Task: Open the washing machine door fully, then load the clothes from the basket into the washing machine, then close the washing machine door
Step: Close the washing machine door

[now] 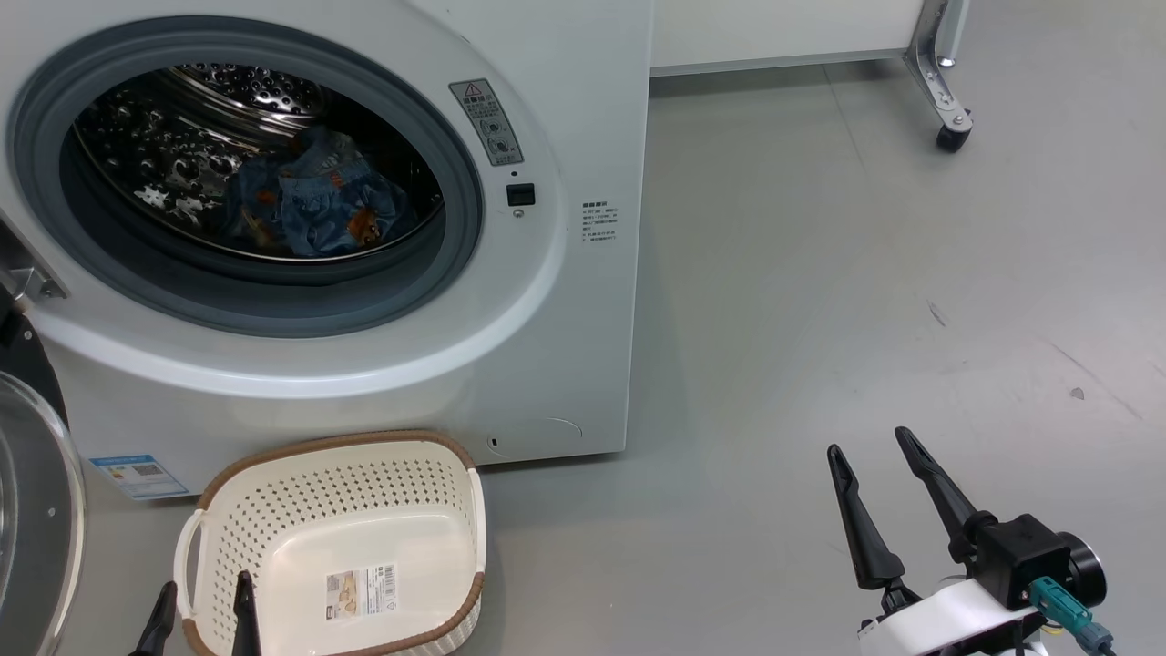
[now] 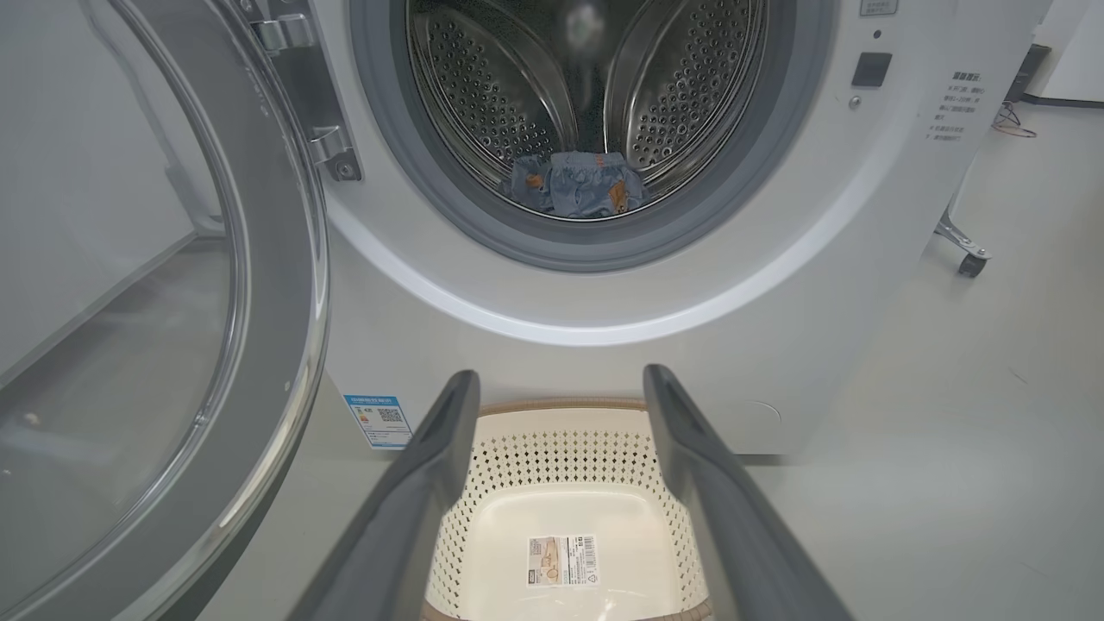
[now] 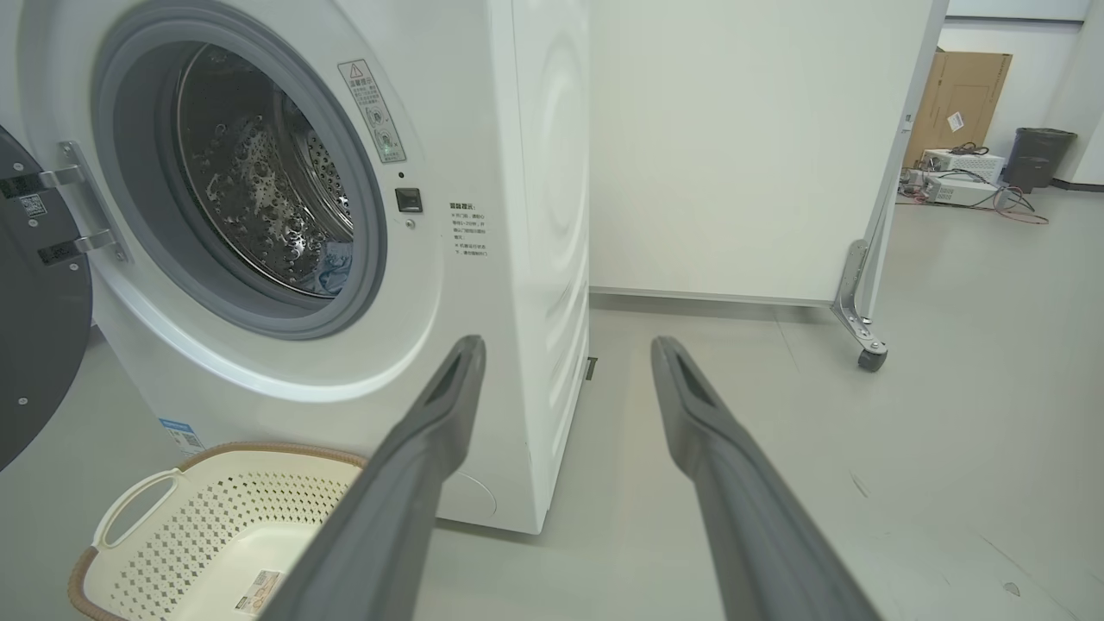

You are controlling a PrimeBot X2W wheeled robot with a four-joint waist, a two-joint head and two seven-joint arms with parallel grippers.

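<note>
The white washing machine [image 1: 547, 346] stands with its door [image 1: 36, 510] swung wide open to the left. Light blue printed clothes [image 1: 314, 196] lie inside the steel drum, also seen as the clothes [image 2: 578, 183] in the left wrist view. The cream basket [image 1: 337, 547] sits on the floor in front of the machine, holding just a barcode sticker. My left gripper [image 1: 205, 601] is open, its fingers at the basket's near left rim. My right gripper [image 1: 870, 456] is open over bare floor, right of the machine, holding nothing.
A white panel on a metal caster leg [image 1: 947, 100] stands behind and to the right of the machine. Grey floor [image 1: 820, 319] stretches to the right. A cardboard box [image 3: 962, 103] and cabled equipment [image 3: 957, 177] sit far off.
</note>
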